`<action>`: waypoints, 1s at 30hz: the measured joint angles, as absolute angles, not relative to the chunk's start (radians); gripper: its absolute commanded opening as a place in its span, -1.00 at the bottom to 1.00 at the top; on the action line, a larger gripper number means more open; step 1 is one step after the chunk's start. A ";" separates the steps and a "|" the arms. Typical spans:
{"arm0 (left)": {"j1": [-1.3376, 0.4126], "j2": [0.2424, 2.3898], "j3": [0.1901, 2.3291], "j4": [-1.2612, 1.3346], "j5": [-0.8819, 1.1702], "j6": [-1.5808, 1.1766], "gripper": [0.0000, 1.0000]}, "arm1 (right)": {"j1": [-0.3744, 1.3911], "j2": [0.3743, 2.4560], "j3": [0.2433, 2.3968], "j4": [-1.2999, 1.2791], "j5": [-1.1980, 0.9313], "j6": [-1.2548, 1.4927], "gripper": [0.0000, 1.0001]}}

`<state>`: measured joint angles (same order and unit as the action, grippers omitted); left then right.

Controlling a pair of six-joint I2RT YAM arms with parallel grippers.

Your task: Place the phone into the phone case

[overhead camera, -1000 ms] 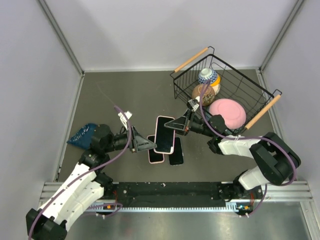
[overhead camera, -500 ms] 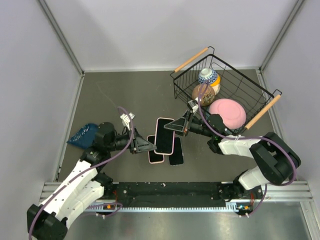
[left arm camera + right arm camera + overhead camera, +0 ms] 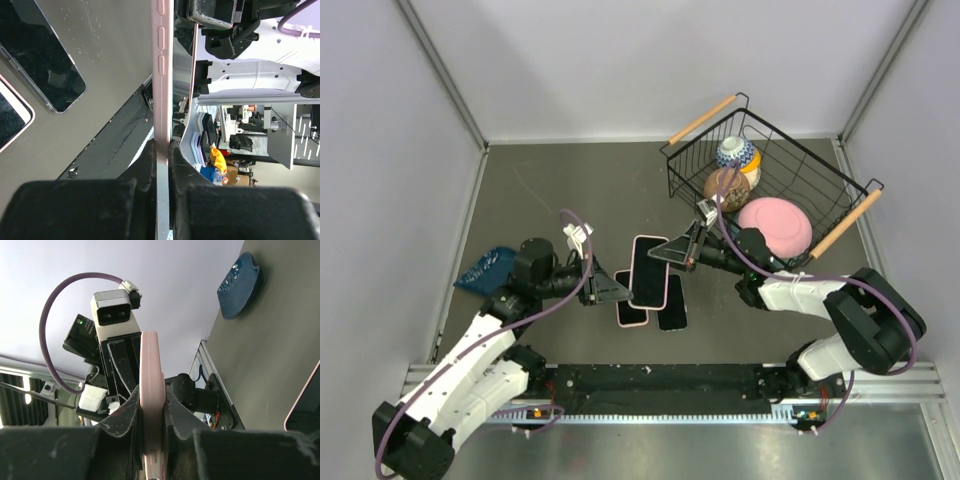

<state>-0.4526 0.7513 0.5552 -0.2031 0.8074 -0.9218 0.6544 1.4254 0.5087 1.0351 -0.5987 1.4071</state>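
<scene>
While the pink case [image 3: 650, 270] is hanging above the counter [image 3: 570, 190], over two phones [image 3: 672, 308] lying flat | left fingers [image 3: 142, 170] and right fingers [image 3: 125, 415] are each pinching an opposite edge | probably light, slick, slightly bendy, so gripping the stiffer side rims is looking safest

In the middle of the grey tabletop [image 3: 570, 200], the pink rectangular phone case [image 3: 649, 271] is between the left pincer [image 3: 617, 290] and the right pincer [image 3: 665, 252]. Under its near end lie a pink-edged dark phone [image 3: 631, 312] and, to its right, a clear-edged dark phone [image 3: 672, 308]. The black wire basket [image 3: 820, 170] stands behind on the right with a pink round bowl [image 3: 775, 225] in it, and a dark blue flat object [image 3: 480, 270] lies at the far left.
</scene>
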 measured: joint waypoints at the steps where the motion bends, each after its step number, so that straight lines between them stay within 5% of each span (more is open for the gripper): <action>1: -0.453 0.751 0.553 -0.204 0.806 -0.919 -1.00 | 0.656 1.428 0.509 1.037 -0.599 1.401 -1.00; 3: -0.453 0.751 0.549 -0.204 0.808 -0.910 -0.70 | 0.658 1.428 0.509 1.039 -0.600 1.383 -1.00; 5: -0.453 0.748 0.548 -0.205 0.806 -0.891 -0.18 | 0.659 1.428 0.509 1.039 -0.600 1.367 -1.00; 9: -0.452 0.732 0.548 -0.210 0.756 -0.855 0.07 | 0.669 1.415 0.509 1.032 -0.629 1.342 -1.00; 17: -0.451 0.756 0.546 -0.132 0.765 -0.837 0.03 | 0.690 1.397 0.509 1.060 -0.682 1.297 -1.00; 25: -0.453 0.855 0.530 0.021 0.865 -0.839 -0.66 | 0.699 1.366 0.505 0.971 -0.683 1.195 -1.00; 28: -0.452 0.895 0.526 0.036 0.898 -0.834 -0.51 | 0.699 1.340 0.519 0.880 -0.692 1.127 -1.00; 29: -0.452 0.909 0.526 0.038 0.908 -0.831 -0.19 | 0.698 1.333 0.532 0.843 -0.701 1.098 -1.00; 30: -0.452 0.921 0.527 0.036 0.917 -0.824 -0.10 | 0.698 1.328 0.543 0.806 -0.711 1.073 -1.00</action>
<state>-0.4522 0.9211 0.5270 0.0360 0.9173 -0.8238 0.6983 1.3277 0.5426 0.8062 -0.7113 1.0729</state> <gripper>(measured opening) 0.230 0.125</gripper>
